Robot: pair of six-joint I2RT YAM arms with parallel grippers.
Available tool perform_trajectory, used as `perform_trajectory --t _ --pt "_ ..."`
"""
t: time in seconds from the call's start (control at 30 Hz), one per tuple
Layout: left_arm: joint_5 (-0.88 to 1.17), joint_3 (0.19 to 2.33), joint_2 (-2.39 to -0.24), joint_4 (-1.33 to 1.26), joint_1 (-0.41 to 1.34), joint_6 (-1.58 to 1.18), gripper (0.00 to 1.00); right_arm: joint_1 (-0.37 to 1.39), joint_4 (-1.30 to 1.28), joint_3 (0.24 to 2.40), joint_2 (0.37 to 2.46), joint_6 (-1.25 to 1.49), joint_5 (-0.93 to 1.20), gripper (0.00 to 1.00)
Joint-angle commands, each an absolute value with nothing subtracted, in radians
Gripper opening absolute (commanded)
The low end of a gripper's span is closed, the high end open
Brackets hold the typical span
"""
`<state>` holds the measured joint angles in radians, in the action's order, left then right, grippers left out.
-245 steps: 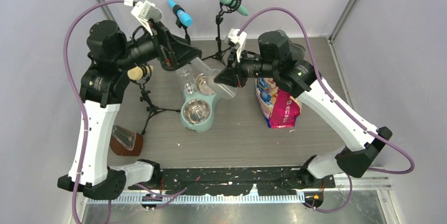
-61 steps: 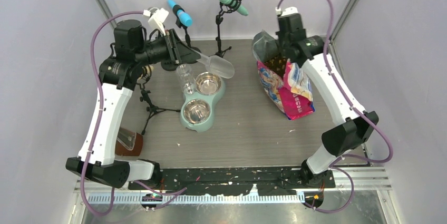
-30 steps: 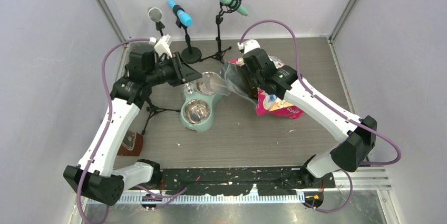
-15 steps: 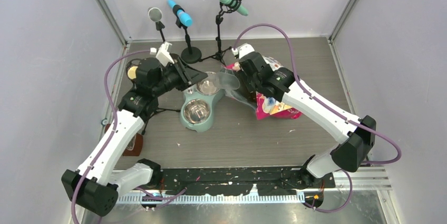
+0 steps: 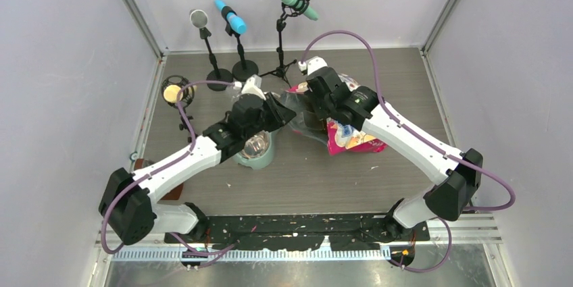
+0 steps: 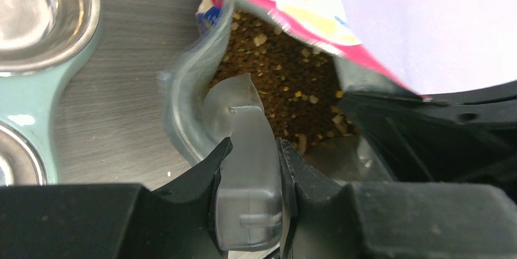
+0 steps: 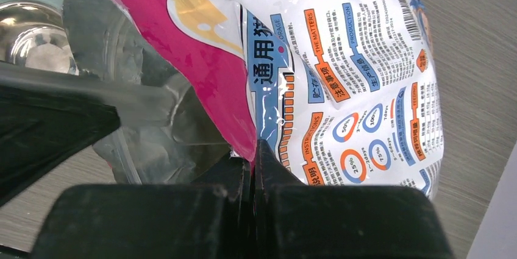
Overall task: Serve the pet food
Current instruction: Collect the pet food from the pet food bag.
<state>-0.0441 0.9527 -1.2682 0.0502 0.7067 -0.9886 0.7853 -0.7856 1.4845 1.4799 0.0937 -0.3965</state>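
Brown pet food (image 6: 286,82) fills the open pink, white and blue bag (image 7: 341,76), which lies tilted on the table (image 5: 348,135) with its mouth facing left. My left gripper (image 6: 254,143) is shut on the handle of a clear plastic scoop (image 6: 241,113). The scoop's bowl reaches into the bag's mouth, just above the kibble. My right gripper (image 7: 252,149) is shut on the pink upper rim of the bag and holds the mouth open. In the top view both grippers meet at the bag's mouth, the left (image 5: 282,115) beside the right (image 5: 312,106).
The mint-green double feeder (image 6: 61,82) (image 5: 260,155) with its steel bowls (image 6: 36,15) stands just left of the bag, partly under my left arm. Microphones on stands (image 5: 233,18) (image 5: 297,0) (image 5: 198,18) line the back, one more (image 5: 172,92) at the left.
My left arm has swung right from over the feeder to the bag's mouth, carrying the scoop into it. The right gripper has moved to the bag's rim and shut on it.
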Motion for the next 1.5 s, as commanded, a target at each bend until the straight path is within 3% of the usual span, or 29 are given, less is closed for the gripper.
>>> perform_trajectory --t 0.0,0.43,0.57,0.83,1.03,1.17,1.47 --pt "-0.231 0.869 -1.285 -0.099 0.754 -1.067 0.00 0.802 -0.701 1.454 1.430 0.151 -0.341 0.05" --pt "-0.411 0.711 -1.274 -0.262 0.834 -1.217 0.00 0.899 -0.804 1.470 1.498 0.272 -0.410 0.05" --pt "-0.539 0.695 -1.344 -0.477 0.882 -1.162 0.00 0.899 -0.818 1.479 1.497 0.287 -0.441 0.05" --pt "-0.619 0.742 -1.511 -0.563 0.910 -1.233 0.00 0.899 -0.827 1.484 1.485 0.297 -0.423 0.05" --pt "-0.584 0.751 -1.583 -0.617 0.919 -1.320 0.00 0.890 -0.833 1.473 1.470 0.292 -0.410 0.05" --pt "-0.563 0.696 -1.612 -0.786 0.916 -1.475 0.00 0.865 -0.831 1.470 1.464 0.296 -0.381 0.05" --pt "-0.517 0.681 -1.526 -0.836 0.897 -1.459 0.00 0.713 -0.825 1.468 1.418 0.317 -0.240 0.05"
